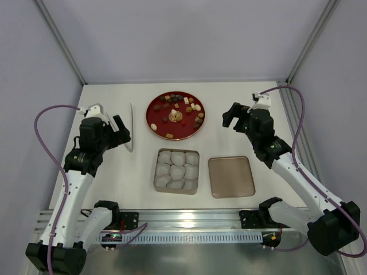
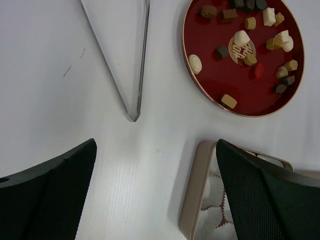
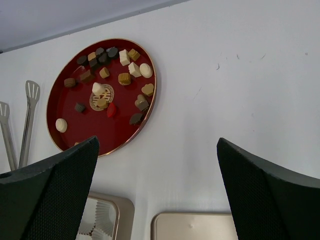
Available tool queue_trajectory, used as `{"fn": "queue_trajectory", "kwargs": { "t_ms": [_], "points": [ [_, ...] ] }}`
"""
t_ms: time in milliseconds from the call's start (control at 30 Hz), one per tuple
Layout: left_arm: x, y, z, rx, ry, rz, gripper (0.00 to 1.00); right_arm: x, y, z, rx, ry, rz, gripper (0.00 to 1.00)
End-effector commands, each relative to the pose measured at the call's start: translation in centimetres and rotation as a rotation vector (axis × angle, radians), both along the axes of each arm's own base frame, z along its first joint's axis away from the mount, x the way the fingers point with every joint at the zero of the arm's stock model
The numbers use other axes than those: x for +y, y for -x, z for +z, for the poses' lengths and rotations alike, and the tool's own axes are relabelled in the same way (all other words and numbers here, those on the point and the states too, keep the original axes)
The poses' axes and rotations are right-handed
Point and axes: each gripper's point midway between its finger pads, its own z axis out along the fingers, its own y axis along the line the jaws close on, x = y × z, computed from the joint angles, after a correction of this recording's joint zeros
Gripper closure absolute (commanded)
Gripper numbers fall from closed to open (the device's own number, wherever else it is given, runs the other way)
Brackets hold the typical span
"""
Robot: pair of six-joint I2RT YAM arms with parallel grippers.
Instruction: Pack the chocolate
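Note:
Several small chocolates (image 1: 187, 107) in dark brown, tan and cream lie scattered on a round red plate (image 1: 157, 112) at the table's back middle. They also show in the left wrist view (image 2: 195, 62) and the right wrist view (image 3: 61, 125). In front of the plate stands an open beige tin (image 1: 156, 172) filled with crinkled white paper cups (image 1: 176, 170); no chocolate shows in it. My left gripper (image 1: 123, 132) is open and empty, left of the tin (image 2: 197, 195). My right gripper (image 1: 231, 117) is open and empty, right of the plate (image 3: 95, 130).
Metal tongs (image 1: 131, 127) lie left of the plate, close to my left gripper, tips toward the back. The tin's flat beige lid (image 1: 231, 176) lies right of the tin, under my right arm. Frame posts stand at the back corners.

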Motion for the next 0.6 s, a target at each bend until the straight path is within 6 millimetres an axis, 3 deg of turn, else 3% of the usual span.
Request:
{"fn": "queue_trajectory", "kwargs": {
  "t_ms": [0,367,567],
  "points": [
    [0.4,-0.9,0.6,-0.031,-0.007,0.028,0.0,0.2,0.0,1.7,-0.048,-0.013,0.017,0.0],
    [1.4,-4.8,-1.8,0.107,-0.046,0.143,0.0,1.1,0.9,1.6,-0.054,-0.038,0.08,0.0],
    [1.2,-7.9,-5.8,0.21,-0.041,0.184,0.0,2.1,1.0,1.5,-0.046,-0.067,0.124,0.0]
  ]
}}
